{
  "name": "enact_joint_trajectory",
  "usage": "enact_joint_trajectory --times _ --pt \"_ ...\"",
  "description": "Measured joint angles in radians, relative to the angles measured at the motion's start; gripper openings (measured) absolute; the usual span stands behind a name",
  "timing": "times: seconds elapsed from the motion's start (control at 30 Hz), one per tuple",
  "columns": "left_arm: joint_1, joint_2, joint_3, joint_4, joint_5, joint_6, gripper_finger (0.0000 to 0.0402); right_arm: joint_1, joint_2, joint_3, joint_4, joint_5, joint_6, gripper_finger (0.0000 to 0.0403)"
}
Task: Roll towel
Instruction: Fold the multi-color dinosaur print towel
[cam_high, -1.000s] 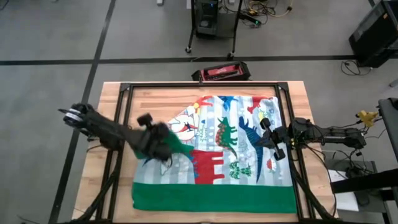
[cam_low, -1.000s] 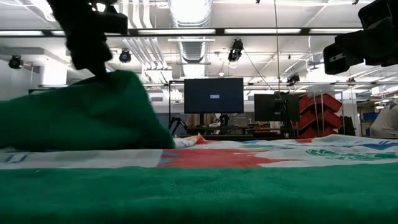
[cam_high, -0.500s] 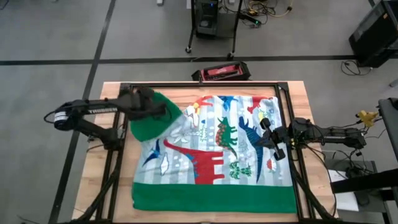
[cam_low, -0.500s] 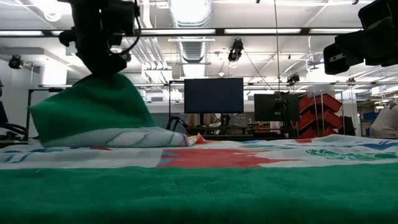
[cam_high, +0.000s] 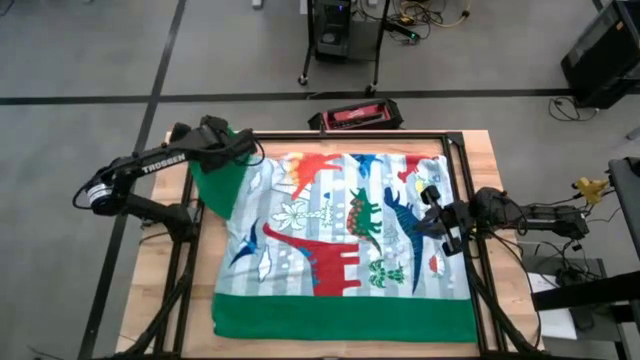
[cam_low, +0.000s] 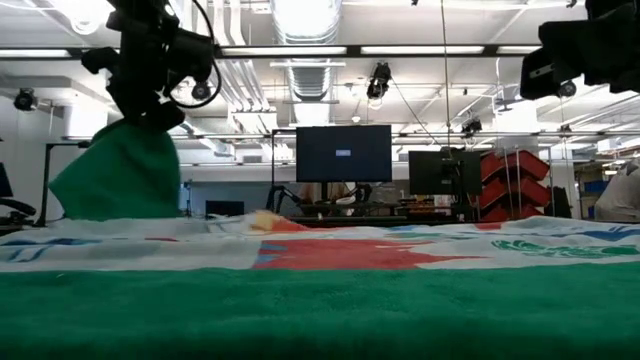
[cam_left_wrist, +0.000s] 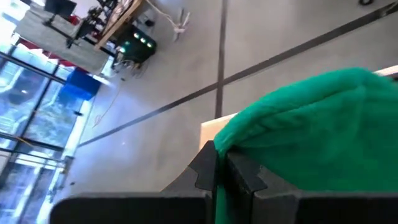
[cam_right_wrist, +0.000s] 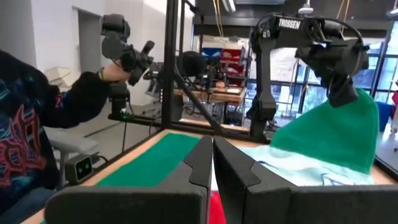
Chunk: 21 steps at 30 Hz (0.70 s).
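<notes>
Zero rolls yet: left gripper fingers clenched on towel corner, lifted; right gripper fingers clenched, empty.

Soft matt cloth towel on pale wood table.

floor: grey concrete | ceiling: strip lights | monitor dark

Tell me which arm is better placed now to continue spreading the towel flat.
The left. Its gripper is already shut on the towel's lifted green corner at the far left of the table. The right gripper hovers shut over the towel's right side, holding nothing.
</notes>
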Motion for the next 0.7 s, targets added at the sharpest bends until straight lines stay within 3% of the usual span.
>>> enact_joint_trajectory --times 0.2,0.4,0.53,0.7 --pt "0.019 0.001 0.0 -0.005 0.001 -0.015 0.0 0.0 -0.001 0.0 0.032 0.0 -0.023 0.0002" --pt "0.014 0.001 0.0 0.011 0.138 0.049 0.0 0.0 0.004 0.0 0.13 0.051 0.015 0.0002" --pt "0.013 0.0 0.0 0.074 0.252 0.145 0.0 0.0 0.049 0.0 0.092 0.196 -0.016 0.0002" --pt "0.013 0.0 0.0 0.282 0.407 0.304 0.0 0.0 0.188 0.0 0.161 0.444 -0.018 0.0002"
